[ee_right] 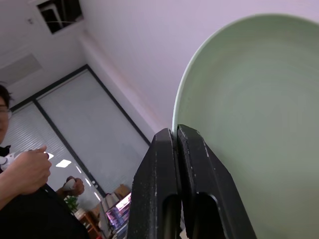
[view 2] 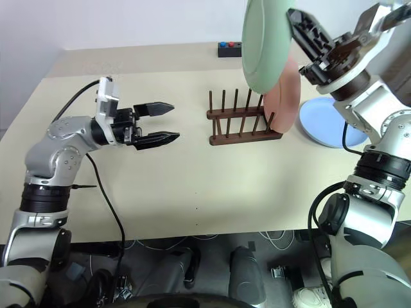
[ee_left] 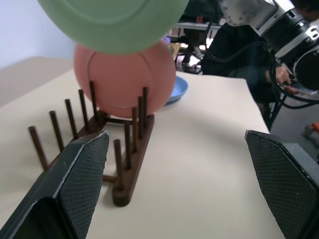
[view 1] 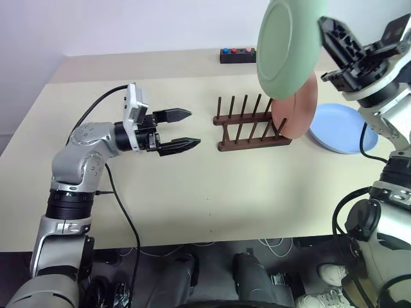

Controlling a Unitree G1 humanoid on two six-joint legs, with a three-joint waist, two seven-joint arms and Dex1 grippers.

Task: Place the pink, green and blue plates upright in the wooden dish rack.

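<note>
My right pincer (view 2: 297,35) pinches the green plate (view 1: 287,45) by its rim; lowering carelessly could knock the pink plate (view 1: 300,109) off the rack (view 1: 247,128). Left pincer (view 1: 183,130) wide, empty.

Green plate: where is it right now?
The green plate is in the air on the robot's right, pinched at its rim by the right gripper, above the pink plate standing at the wooden dish rack's right end.
</note>
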